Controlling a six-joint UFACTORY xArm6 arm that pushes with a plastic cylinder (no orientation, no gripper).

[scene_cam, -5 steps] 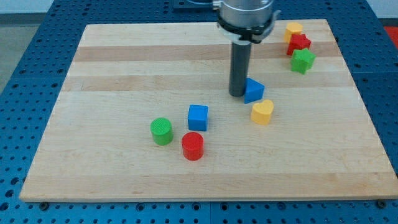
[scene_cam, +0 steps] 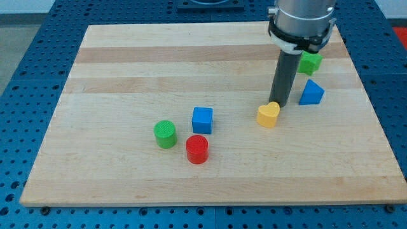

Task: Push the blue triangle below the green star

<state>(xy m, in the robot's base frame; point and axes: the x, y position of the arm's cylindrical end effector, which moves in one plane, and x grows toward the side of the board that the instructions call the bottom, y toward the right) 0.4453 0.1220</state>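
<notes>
The blue triangle (scene_cam: 311, 93) sits near the view's right edge of the desk (scene_cam: 127, 57), just below the green star (scene_cam: 310, 62), with a narrow strip of bare wood between the two. Judged from how they lie, the push is done or close to it: the triangle is almost straight under the star, perhaps a touch towards the view's right.

There is no hand on this arm, so nothing is spread or pinched; it ends in a dark rod. My tip (scene_cam: 280, 104) rests on the wood to the view's left of the triangle, apart from it, and right beside the upper edge of the yellow heart (scene_cam: 268, 114), close enough that I cannot tell whether they touch.

If any step is left, it is a small trim. I would judge that the next move calls for lifting clear or sliding away without dragging the heart along, and, if the triangle needs squaring up under the star, coming at it from the side, not from below, so that it is not driven up into the star.

Further towards the view's left, well apart from all this, lie a blue cube (scene_cam: 202, 119), a green cylinder (scene_cam: 165, 134) and a red cylinder (scene_cam: 197, 149). The arm's body hides part of the desk's upper edge, near the right corner.
</notes>
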